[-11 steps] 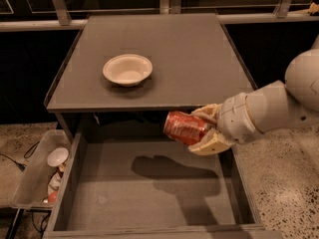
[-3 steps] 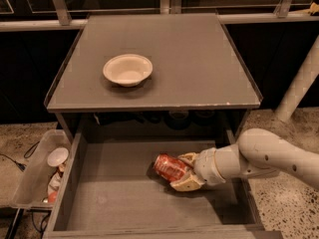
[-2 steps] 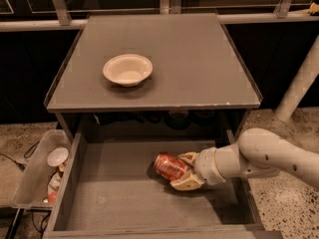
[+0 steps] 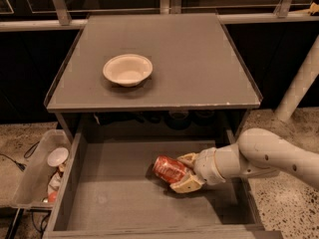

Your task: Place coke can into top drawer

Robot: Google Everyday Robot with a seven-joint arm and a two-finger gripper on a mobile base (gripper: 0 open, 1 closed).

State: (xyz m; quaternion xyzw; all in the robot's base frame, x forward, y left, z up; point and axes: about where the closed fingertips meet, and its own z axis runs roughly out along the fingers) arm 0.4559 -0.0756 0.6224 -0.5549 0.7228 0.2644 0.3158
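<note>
The top drawer point(image 4: 124, 203) stands open beneath the grey surface point(image 4: 199, 63). Low inside it, the hand point(image 4: 185, 173) is opening around the coke can point(image 4: 167, 168), which is tilted. Let go at this tilt, the can may roll, and a retreating finger could drag it.

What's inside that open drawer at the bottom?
A red coke can, on its side, low in the drawer, with the gripper opening around its right end. The floor beneath them is covered, so I can't tell whether the can rests on it.
</note>
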